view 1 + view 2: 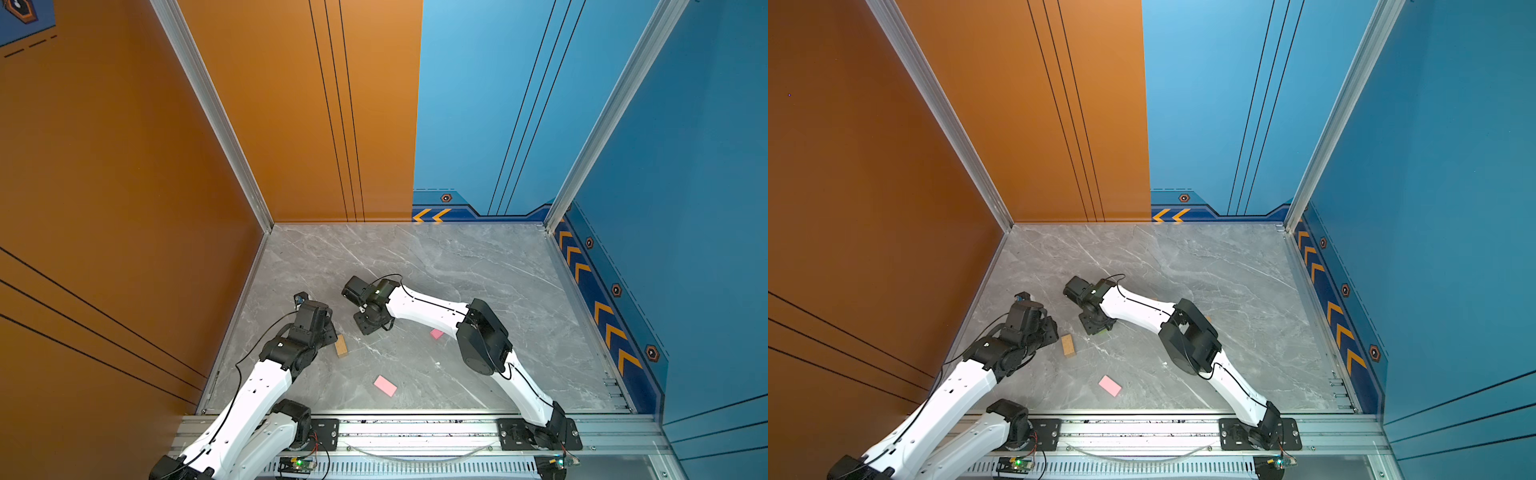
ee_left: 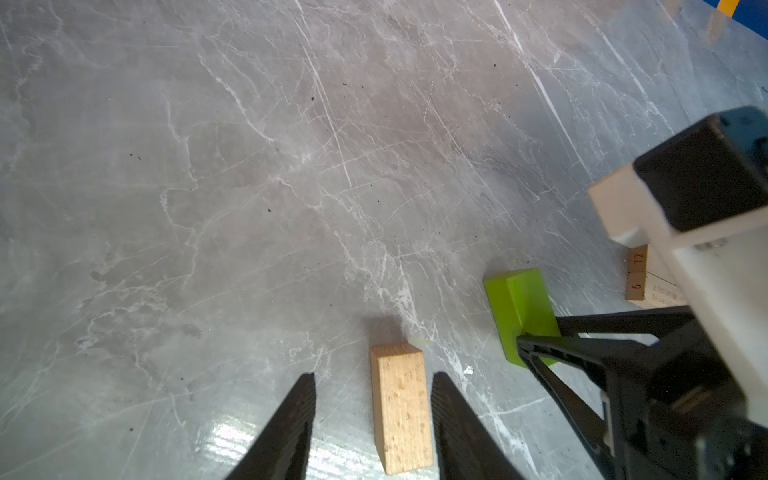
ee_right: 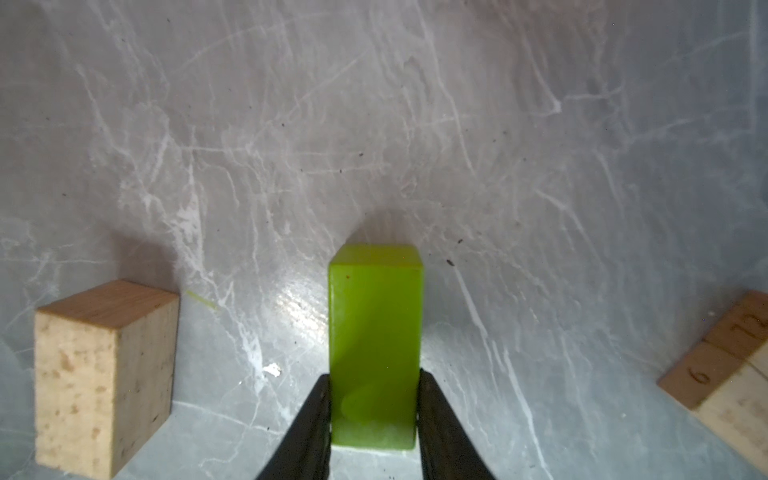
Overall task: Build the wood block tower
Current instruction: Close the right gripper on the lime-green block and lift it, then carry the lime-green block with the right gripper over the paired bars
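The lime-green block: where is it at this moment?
In the right wrist view the lime-green block rests on the grey table between the right gripper's fingers, with the tan block beside it toward the left arm.

tan bar: matt wood | lime-green bar: glossy | table: polished marble

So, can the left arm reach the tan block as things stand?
Probably yes: the left claw is open astride the tan block, nothing in the way. The right claw grips the green block, apart.
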Robot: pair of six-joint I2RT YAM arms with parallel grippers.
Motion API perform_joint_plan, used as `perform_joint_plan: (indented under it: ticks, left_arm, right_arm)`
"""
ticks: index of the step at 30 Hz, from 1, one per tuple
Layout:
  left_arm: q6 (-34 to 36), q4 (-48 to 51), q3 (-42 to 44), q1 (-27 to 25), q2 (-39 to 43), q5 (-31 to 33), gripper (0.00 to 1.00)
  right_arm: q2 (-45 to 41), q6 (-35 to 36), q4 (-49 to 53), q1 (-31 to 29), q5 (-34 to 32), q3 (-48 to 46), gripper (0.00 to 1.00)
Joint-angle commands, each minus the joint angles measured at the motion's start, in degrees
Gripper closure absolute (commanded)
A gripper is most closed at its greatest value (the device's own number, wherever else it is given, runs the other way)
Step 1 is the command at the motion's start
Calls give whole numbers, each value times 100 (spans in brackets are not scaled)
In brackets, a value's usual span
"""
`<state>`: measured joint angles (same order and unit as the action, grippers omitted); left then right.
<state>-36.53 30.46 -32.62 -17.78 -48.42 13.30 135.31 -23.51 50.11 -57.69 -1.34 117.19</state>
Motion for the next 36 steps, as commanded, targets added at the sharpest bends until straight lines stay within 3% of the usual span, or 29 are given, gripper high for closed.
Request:
perform_joint_plan:
  ticks: [1, 11, 14, 19, 23, 36]
  left_arm:
    - [-38, -31, 93, 70, -8, -71, 52]
    - [-29, -49, 107, 90, -20, -84, 52]
    - [-29, -57, 107, 92, -21, -83, 52]
    - [-29, -62, 116, 108, -27, -104, 53]
    - [-26, -75, 116, 122, -29, -114, 53]
    - [24, -215, 138, 178, -191, -227, 53]
  right_arm:
    - [186, 19, 191, 43, -132, 120, 65]
    - [274, 22, 210, 59, -120, 190, 59]
    - [310, 22, 228, 56, -105, 226, 66]
    - [280, 14, 254, 57, -125, 230, 88]
    - [98, -27, 279, 61, -203, 155, 100]
    - [-1224, -426, 7, 351, -683, -1133, 100]
